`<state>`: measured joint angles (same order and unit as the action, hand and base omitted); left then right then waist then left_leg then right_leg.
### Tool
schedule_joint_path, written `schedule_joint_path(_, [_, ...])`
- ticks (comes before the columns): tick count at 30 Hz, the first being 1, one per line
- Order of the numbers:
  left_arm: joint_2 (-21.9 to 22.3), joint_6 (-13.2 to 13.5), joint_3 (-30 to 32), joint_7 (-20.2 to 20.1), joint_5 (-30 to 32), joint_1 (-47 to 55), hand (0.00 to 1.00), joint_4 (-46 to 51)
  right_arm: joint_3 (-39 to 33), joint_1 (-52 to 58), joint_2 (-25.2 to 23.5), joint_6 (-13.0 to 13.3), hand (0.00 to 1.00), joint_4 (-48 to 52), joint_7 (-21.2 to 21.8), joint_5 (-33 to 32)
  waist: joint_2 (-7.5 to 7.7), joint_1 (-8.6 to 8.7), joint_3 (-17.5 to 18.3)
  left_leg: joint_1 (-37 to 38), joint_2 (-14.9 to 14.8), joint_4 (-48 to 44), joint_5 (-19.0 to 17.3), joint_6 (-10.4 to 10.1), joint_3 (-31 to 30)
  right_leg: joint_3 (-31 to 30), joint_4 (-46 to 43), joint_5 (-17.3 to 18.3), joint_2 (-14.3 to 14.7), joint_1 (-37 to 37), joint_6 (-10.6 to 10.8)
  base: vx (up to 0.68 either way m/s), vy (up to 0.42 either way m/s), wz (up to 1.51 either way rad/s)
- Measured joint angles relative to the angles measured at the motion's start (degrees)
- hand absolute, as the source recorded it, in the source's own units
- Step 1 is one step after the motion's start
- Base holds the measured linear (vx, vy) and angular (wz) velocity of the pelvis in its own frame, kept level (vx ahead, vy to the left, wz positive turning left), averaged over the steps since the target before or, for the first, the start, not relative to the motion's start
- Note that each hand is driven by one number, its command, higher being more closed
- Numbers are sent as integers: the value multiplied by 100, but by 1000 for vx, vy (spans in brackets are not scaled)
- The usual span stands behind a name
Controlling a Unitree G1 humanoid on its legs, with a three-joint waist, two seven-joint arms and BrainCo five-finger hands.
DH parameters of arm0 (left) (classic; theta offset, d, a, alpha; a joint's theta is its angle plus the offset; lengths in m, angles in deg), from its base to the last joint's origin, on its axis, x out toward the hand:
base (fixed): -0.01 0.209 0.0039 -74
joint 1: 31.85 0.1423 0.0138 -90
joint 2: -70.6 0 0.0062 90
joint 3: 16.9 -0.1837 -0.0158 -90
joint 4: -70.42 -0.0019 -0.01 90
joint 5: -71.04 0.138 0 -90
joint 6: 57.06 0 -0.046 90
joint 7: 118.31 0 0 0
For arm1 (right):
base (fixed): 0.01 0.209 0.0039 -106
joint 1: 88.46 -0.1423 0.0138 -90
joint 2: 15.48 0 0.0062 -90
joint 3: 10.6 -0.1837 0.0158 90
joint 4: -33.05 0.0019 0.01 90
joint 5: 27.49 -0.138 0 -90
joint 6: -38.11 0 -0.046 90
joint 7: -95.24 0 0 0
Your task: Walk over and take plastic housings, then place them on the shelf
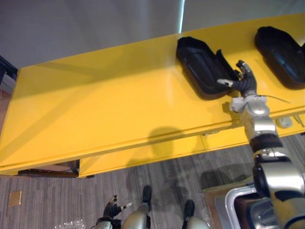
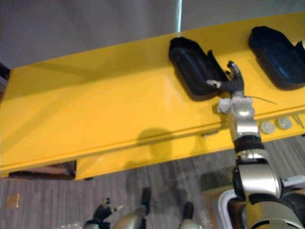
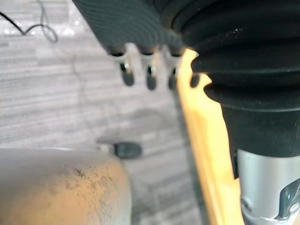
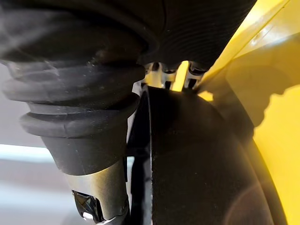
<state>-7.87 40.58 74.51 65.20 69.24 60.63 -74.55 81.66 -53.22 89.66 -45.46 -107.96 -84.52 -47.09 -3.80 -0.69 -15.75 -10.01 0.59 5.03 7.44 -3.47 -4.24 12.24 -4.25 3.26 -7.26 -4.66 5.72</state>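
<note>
The right hand is open beside a black plastic housing at the yellow shelf's far edge. The left hand hangs low, fingers loose.

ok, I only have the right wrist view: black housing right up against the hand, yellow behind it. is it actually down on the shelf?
Observer: Yes, going by the eye views. The black plastic housing lies on top of the yellow shelf, and the right hand is open beside its near right wall.
Operator: and the left hand, is it bringing another one?
Observer: No. The left hand hangs low over the grey floor, below the shelf, with no housing in it.
</note>
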Motion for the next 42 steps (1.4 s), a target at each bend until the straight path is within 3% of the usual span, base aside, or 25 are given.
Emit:
schedule_joint_path(10, [-9, -3, -50, -80, 6, -24, 0, -9, 301, 70, 3, 12, 0, 66, 360, -212, 18, 5, -11, 71, -21, 1, -3, 2, 1, 5, 0, 16, 15, 75, -13, 0, 0, 0])
schedule_joint_path(35, [-114, -3, -279, -238, 10, -63, 0, -9, 420, 502, 49, 141, 0, 535, 571, -312, 77, -5, 13, 80, -62, -4, -9, 8, 4, -11, -20, 22, 30, 76, -14, 0, 0, 0])
schedule_joint_path(38, [-113, -11, -276, -229, 10, -82, 0, -6, 11, 914, 11, 63, 0, 1249, 337, 56, 103, -25, 28, 71, -63, -26, -10, 7, -1, -7, -18, 23, 30, 72, -14, 0, 0, 0])
schedule_joint_path(42, [-124, -36, -154, -106, 89, -80, 0, -20, -1374, 2384, -557, 257, 0, 3780, -811, 1936, 206, 36, 87, 15, -72, -2, -37, 47, 10, -21, -9, 22, 30, 4, -14, 0, 0, -2])
